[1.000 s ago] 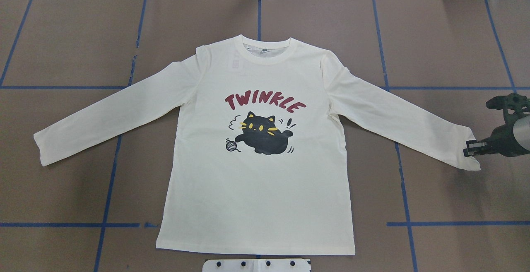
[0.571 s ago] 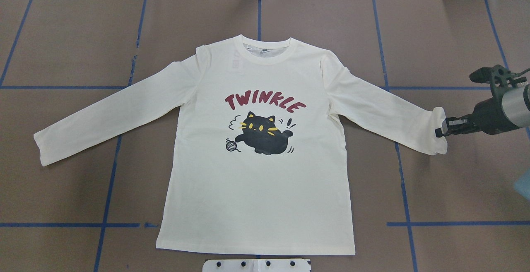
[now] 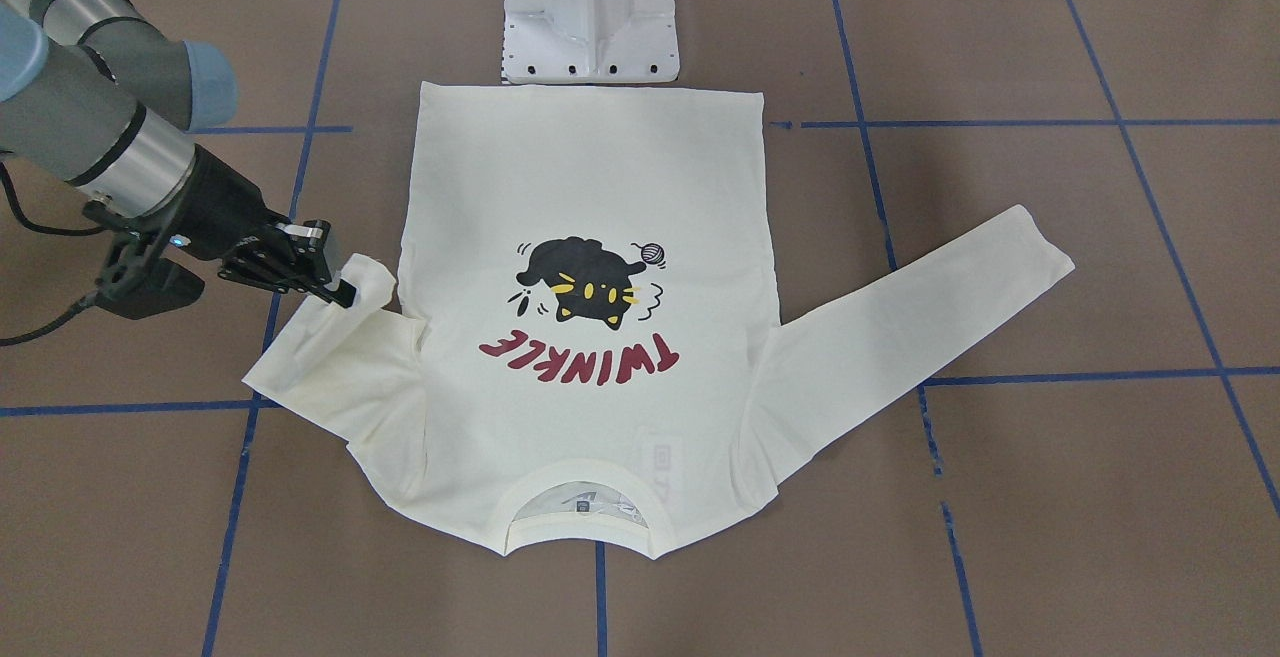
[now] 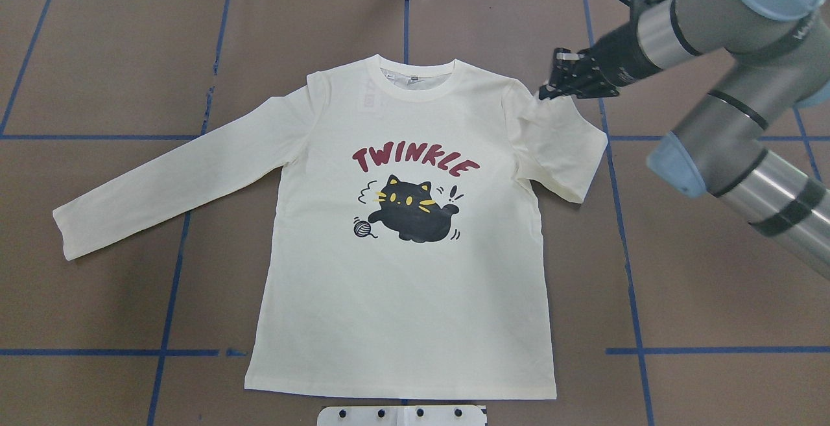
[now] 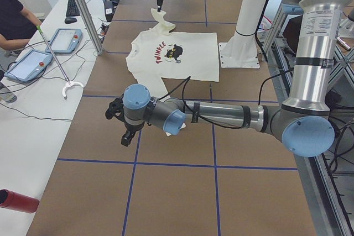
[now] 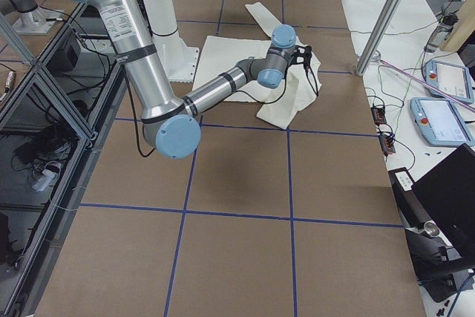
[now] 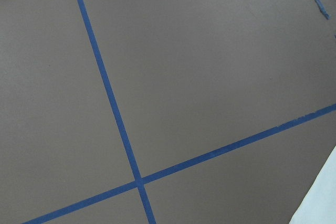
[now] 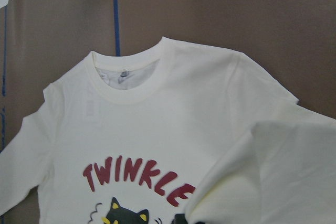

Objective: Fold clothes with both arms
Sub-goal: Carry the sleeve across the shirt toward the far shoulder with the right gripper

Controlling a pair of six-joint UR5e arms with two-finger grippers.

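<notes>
Right gripper pinches the cuff of the shirt, lying flat mid-table, carrying sleeve over shoulder to fold inward; left gripper off to left, can't tell open/closed.

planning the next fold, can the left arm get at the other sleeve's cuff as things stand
Probably yes: the outstretched sleeve lies flat on the left arm's side with nothing on it, and the right gripper holds the other cuff far across.
</notes>
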